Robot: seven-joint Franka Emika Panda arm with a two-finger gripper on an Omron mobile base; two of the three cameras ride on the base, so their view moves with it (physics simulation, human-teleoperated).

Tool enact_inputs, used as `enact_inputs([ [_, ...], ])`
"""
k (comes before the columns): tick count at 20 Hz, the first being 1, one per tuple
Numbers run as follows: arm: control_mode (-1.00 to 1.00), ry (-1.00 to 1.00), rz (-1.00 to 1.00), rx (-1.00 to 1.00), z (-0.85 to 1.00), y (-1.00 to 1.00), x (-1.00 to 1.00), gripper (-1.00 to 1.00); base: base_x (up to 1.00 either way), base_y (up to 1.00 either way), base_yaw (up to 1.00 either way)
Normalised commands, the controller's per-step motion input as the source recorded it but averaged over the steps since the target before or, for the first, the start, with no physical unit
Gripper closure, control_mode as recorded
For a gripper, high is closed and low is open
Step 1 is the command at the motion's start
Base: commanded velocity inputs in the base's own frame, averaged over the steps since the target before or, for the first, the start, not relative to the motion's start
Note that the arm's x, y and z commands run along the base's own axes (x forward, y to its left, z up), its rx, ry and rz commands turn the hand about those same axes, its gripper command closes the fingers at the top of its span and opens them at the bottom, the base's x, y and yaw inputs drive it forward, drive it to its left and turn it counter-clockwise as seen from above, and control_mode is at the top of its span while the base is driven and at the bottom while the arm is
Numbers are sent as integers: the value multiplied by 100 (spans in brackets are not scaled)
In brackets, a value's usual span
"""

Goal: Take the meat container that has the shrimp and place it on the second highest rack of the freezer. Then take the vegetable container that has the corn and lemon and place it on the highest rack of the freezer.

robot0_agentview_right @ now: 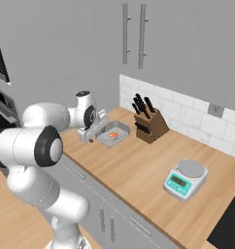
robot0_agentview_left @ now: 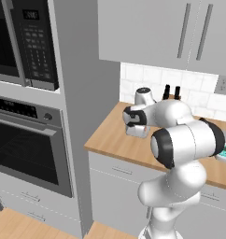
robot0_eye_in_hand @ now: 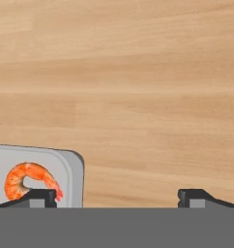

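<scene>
Setting: simulated kitchen, wooden counter [robot0_agentview_right: 139, 160] under grey wall cabinets, tiled backsplash behind.

Item 1, gripper [robot0_eye_in_hand: 117, 196]: hanging just above the counter, pointing down, jaws spread wide and holding nothing; bare wood showing between the fingertips [robot0_eye_in_hand: 41, 196].

Item 2, meat container [robot0_agentview_right: 113, 137]: grey tray sitting on the counter, its right edge lying under the hand view's left fingertip, most of the tray extending left of the jaws. The shrimp [robot0_eye_in_hand: 29, 179] is resting inside, touching nothing but the tray.

Item 3, neighbours: knife block [robot0_agentview_right: 151, 124] just right of the tray; kitchen scale [robot0_agentview_right: 186, 179] well apart, nearer.

Handling note, as judgement: the gripper is probably lining up the pick; shifting toward the tray so one rim wall sits between the fingers before descending and closing would suit.
</scene>
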Motion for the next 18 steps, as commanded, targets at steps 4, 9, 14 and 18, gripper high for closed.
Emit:
enact_inputs([
  [4, -100, -5, -16, -4, -18, 22, 5, -100, 0, 0, 0],
  [9, -100, -1, -15, -1, -19, 15, 4, -100, 0, 0, 0],
  [14, -100, 0, -16, 0, -19, 18, 0, -100, 0, 0, 0],
  [18, -100, 0, -17, 0, -24, 19, 0, -100, 0, 0, 0],
])
